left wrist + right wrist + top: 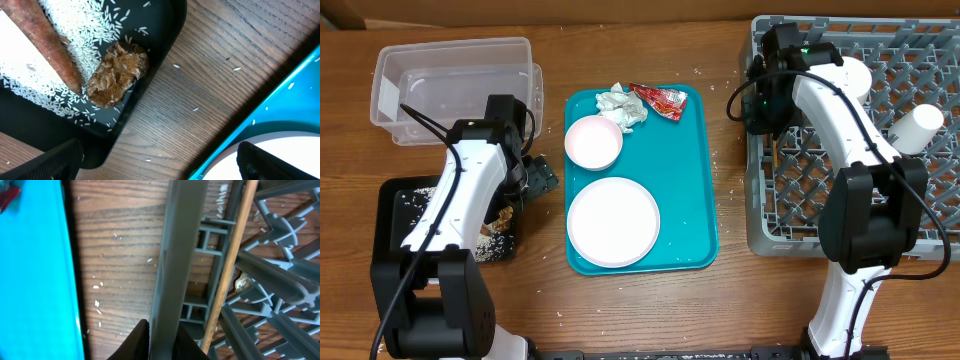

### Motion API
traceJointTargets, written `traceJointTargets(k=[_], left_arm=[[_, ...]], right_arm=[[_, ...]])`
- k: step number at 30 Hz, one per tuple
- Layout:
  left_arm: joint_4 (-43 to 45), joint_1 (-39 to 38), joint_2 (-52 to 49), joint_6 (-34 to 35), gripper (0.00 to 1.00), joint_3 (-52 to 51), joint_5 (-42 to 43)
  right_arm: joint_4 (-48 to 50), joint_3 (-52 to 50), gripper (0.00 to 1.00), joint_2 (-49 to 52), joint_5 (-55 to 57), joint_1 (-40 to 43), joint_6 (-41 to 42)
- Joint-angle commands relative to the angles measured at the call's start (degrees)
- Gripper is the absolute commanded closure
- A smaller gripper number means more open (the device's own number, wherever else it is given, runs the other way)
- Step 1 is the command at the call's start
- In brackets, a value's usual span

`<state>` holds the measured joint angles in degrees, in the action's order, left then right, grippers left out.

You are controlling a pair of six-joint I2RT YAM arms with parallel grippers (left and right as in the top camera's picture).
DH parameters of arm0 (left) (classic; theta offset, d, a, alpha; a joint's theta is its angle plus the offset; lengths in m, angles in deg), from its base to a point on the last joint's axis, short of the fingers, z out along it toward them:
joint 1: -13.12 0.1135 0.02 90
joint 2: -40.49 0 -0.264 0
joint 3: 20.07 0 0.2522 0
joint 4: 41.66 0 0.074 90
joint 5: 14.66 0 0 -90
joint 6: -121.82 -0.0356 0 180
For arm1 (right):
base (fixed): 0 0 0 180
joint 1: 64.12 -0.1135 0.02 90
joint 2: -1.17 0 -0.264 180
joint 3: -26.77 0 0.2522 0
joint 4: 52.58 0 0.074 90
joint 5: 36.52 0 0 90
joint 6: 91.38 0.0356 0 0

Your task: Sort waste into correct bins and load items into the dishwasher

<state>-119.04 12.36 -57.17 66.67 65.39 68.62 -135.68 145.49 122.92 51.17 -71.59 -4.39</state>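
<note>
The rack (760,235) holds the stick (227,270) by its left wall. The right gripper (164,335) hangs there, fingers slightly parted and empty. The teal tray (685,200) carries plate (613,222), bowl (593,141), napkin (622,105) and wrapper (658,100). The black tray (160,30) has rice (95,30), sausage (50,45) and crumb (117,75). The left gripper (160,150) gapes empty beside it.

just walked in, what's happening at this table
Two robot arms are clearing a meal. The left gripper, open, hovers at the edge of the black tray, which holds the sausage piece, crumbly bit and rice. The right gripper is at the dish rack wall, where the wooden stick lies inside. The plate, a bowl, the napkin and red wrapper sit on the teal tray.
</note>
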Motion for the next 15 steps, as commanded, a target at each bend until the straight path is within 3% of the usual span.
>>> traceJointTargets(k=[1,15], left_arm=[[0.04,0.09,-0.59,1.16,0.0,0.02,-0.76],[0.04,0.09,-0.59,1.16,0.0,0.02,-0.76]], right_arm=[[-0.46,-0.35,0.83,-1.09,-5.75,-0.96,-3.41],[0.0,-0.35,0.83,-1.09,-5.51,-2.23,-8.41]])
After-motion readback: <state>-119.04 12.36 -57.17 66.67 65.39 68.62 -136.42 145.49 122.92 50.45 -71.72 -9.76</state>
